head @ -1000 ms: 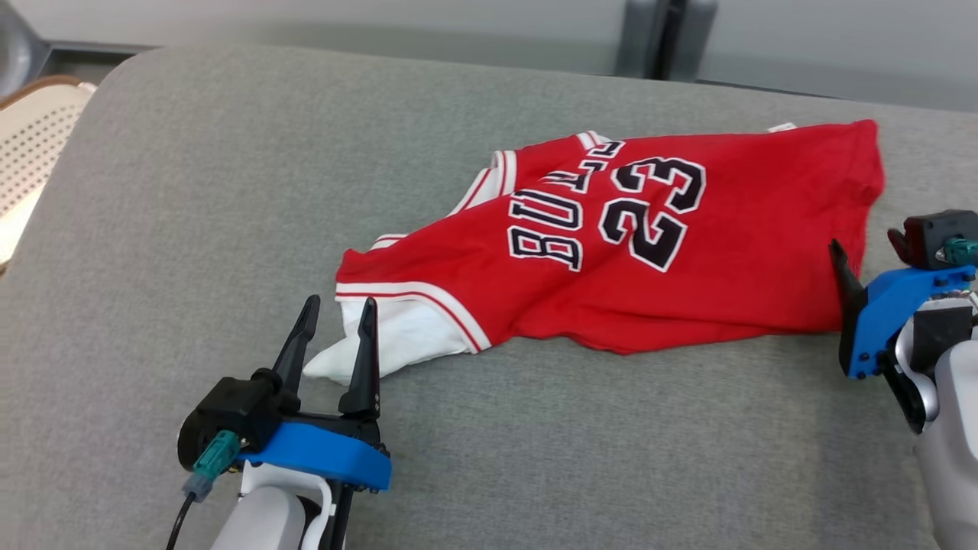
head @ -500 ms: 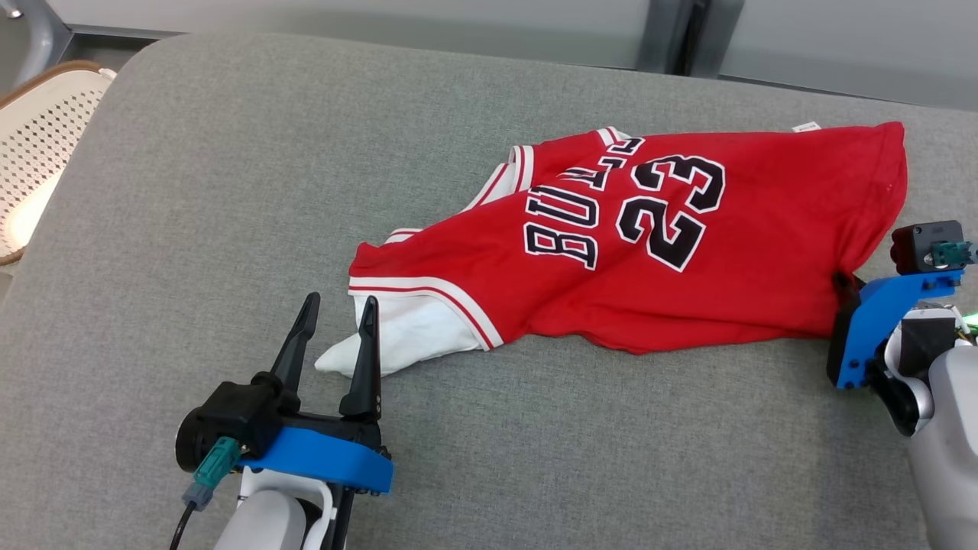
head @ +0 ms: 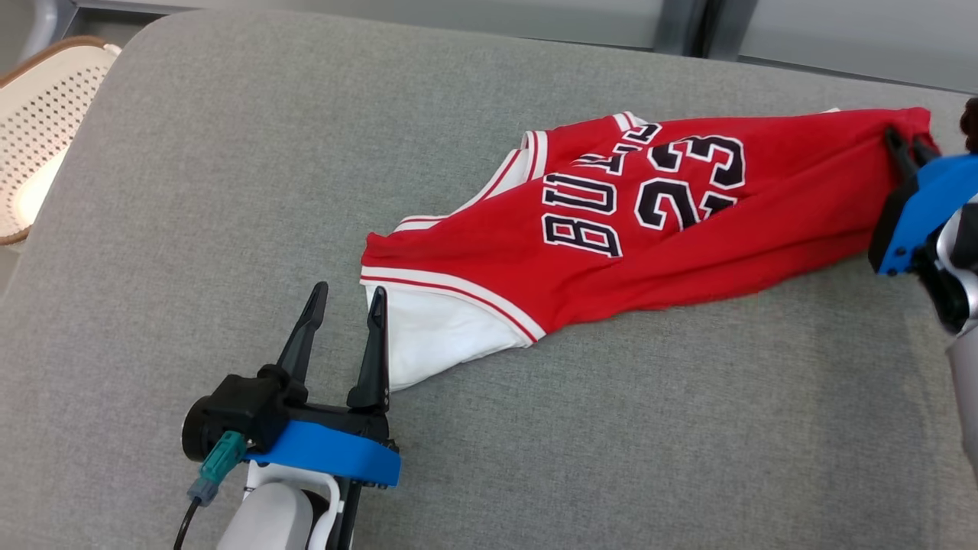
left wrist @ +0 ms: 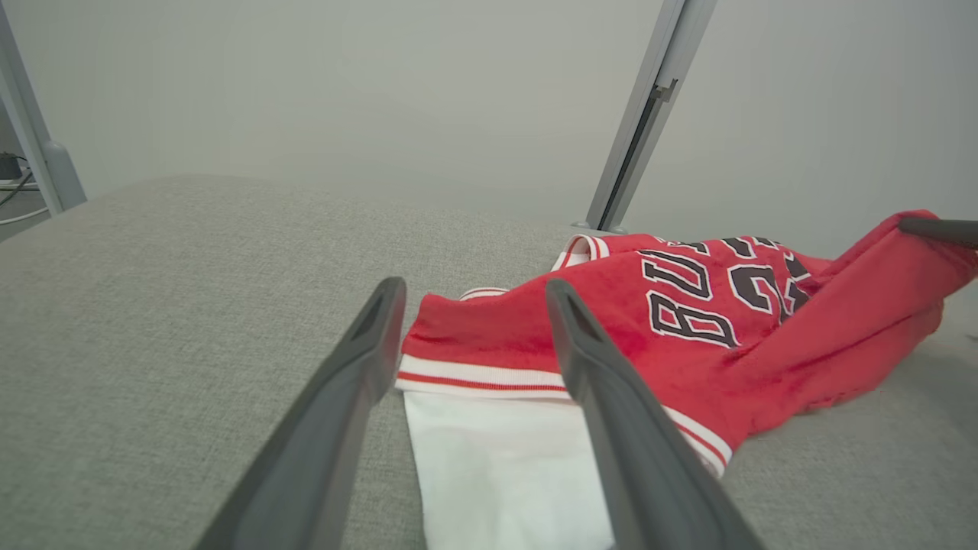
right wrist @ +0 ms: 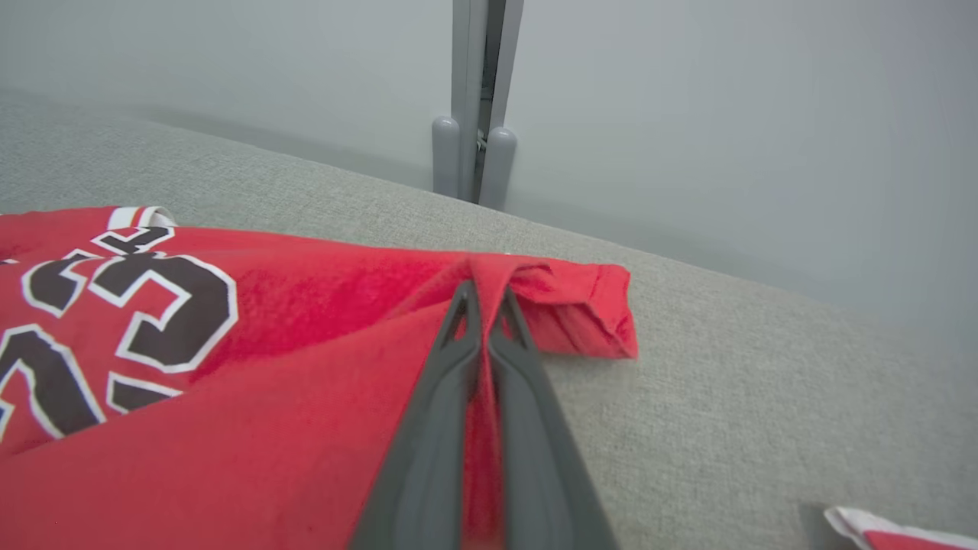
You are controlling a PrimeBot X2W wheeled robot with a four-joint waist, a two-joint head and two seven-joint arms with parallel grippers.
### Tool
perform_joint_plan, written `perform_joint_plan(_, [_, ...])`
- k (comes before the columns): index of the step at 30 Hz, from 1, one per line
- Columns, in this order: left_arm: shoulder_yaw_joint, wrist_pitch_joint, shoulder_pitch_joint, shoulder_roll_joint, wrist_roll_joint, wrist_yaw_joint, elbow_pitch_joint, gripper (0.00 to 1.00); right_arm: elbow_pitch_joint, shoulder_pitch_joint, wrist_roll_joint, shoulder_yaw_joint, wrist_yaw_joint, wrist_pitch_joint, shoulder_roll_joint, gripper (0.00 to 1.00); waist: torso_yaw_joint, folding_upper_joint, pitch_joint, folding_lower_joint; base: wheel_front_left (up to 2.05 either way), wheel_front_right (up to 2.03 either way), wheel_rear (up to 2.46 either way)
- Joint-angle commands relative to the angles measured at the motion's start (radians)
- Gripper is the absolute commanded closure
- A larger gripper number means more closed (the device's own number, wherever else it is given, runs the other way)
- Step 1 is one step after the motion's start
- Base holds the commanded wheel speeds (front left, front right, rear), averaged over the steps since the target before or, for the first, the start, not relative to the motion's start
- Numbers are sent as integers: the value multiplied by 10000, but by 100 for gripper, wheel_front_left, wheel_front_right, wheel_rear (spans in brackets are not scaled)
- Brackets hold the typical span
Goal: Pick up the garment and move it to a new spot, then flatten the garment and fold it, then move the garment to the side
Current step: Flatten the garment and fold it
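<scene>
The garment (head: pixel 642 237) is a red jersey with black "23" lettering and a white part, lying across the grey cushion (head: pixel 229 191). My right gripper (head: pixel 901 149) is shut on the garment's right hem, which is pulled up into a ridge; the right wrist view shows the red cloth (right wrist: pixel 321 359) pinched between the two fingers (right wrist: pixel 428 458). My left gripper (head: pixel 348 302) stands open at the garment's white corner (head: pixel 428 336), its fingers pointing at it. In the left wrist view the white cloth (left wrist: pixel 497 458) lies between and under the spread fingers (left wrist: pixel 336 428).
A pale perforated chair seat (head: pixel 38 130) stands off the cushion's far left corner. A grey wall and a vertical metal post (right wrist: pixel 477 99) rise behind the cushion. Bare grey cushion lies to the left and in front of the garment.
My right gripper has shut on the garment's right hem and lifted it up and away, carrying its near corner toward the back. The head camera has shifted. The left gripper stays open.
</scene>
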Motion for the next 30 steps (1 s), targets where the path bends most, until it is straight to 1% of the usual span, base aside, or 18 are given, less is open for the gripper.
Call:
perform_joint_plan(1, [33, -48, -160, -33, 21, -53, -26, 0, 58, -232, -106, -56, 1, 24, -28, 100, 82, 0, 73, -1, 0, 0, 0])
perform_joint_plan(5, [84, -46, -216, -93, 74, -87, -4, 0, 347, -648, -538, -238, 1, -238, 128, 100, 228, 0, 220, -1, 0, 0, 0])
perform_joint_plan(6, [89, -47, -230, -113, 88, -104, 8, 0, 473, -760, -657, -257, 1, -334, 176, 94, 254, 0, 250, -1, 0, 0, 0])
perform_joint_plan(7, [97, -48, -250, -128, 97, -122, 18, 0, 568, -885, -728, -283, 1, -514, 262, 66, 270, 0, 284, -1, 0, 0, 0])
perform_joint_plan(8, [110, -48, -281, -143, 101, -135, 22, 0, 651, -1011, -814, -295, 1, -758, 341, 0, 278, 0, 319, -1, 0, 0, 0])
perform_joint_plan(12, [142, -47, -344, -219, 160, -139, 58, 0, 1136, -1251, -1060, -241, 1, -1673, 723, 0, 232, 0, 365, -1, 0, 0, 0])
perform_joint_plan(14, [181, -48, -369, -232, 196, -161, 69, 0, 1364, -1334, -1099, -55, 1, -2061, 845, 0, 151, 0, 306, -1, 0, 0, 0])
perform_joint_plan(20, [390, -47, -196, -266, 275, -190, -66, 0, 1576, -849, -814, 547, 1, -2939, 792, 0, -234, 0, -58, -1, 0, 0, 0])
perform_joint_plan(23, [451, -47, -65, -267, 307, -190, -138, 0, 1525, -360, -467, 687, 1, -3045, 657, 0, -451, 0, -206, -1, 0, 0, 0])
perform_joint_plan(26, [465, -46, 14, -253, 354, -200, -186, 0, 1446, 162, -277, 805, 1, -2877, 503, 0, -623, 0, -214, -1, 0, 0, 0])
perform_joint_plan(30, [451, -47, -23, -213, 377, -239, -216, 0, 1398, 742, 27, 915, 1, -2631, 457, 0, -729, 0, -23, -1, 0, 0, 0])
